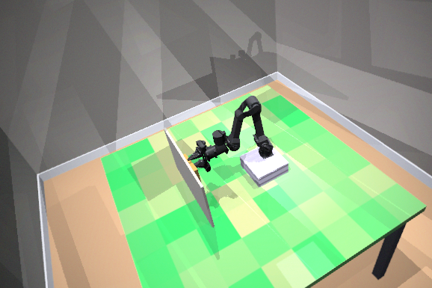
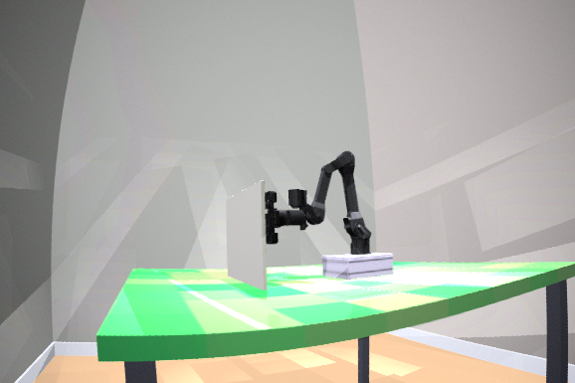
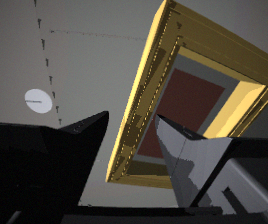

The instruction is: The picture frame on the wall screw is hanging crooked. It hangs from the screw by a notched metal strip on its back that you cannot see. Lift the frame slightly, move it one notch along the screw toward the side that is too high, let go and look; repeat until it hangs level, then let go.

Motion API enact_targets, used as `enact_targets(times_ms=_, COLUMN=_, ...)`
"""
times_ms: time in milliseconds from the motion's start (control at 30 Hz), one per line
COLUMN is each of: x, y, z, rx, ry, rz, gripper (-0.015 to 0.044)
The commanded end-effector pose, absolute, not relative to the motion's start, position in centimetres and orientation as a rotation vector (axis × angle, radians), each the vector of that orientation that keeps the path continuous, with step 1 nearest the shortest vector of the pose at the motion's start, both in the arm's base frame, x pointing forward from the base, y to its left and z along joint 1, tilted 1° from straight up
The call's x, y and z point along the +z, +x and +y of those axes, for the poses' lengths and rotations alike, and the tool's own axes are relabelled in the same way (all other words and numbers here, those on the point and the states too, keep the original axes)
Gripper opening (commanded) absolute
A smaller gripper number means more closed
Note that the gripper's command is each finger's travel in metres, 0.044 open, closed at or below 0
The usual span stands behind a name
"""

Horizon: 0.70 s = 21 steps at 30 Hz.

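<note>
The picture frame [image 3: 146, 75] [image 1: 194, 168] is gold with a dark red picture. In the wrist view it slants clearly: its near long rail runs from upper right to lower left. The table shows at that view's right edge, so the rail's lower-left end looks higher. My gripper [image 3: 132, 116] [image 1: 192, 161] is open at this rail. One black finger stands outside the rail with a gap; the other reaches over the picture inside. I cannot tell whether it touches. The screw and notched strip are hidden. In the exterior view the wall panel hides the frame.
The upright pale wall panel [image 1: 188, 173] [image 2: 246, 240] stands on the green patchwork table [image 1: 247, 218] [image 2: 348, 321]. The arm's base stands on a white block [image 1: 267, 168] [image 2: 358, 267]. The wrist view shows a pale disc [image 3: 38, 101] and a row of dark marks beside the frame.
</note>
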State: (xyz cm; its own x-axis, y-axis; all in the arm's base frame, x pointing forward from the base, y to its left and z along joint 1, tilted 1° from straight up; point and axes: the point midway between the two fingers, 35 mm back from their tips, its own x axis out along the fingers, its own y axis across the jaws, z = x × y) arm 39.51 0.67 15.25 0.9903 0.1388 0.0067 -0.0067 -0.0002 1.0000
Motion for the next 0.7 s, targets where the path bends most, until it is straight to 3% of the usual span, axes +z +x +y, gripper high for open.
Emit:
enact_targets(times_ms=0, x=15.3, y=39.5, z=0.7, rx=0.115, ry=1.571, rz=0.104, gripper=0.026)
enact_targets(times_ms=333, x=14.5, y=29.8, z=-0.7, rx=0.104, ry=1.86, rz=0.122, gripper=0.026)
enact_targets(times_ms=667, x=16.3, y=28.1, z=-2.9, rx=0.093, ry=1.887, rz=0.123, gripper=0.026)
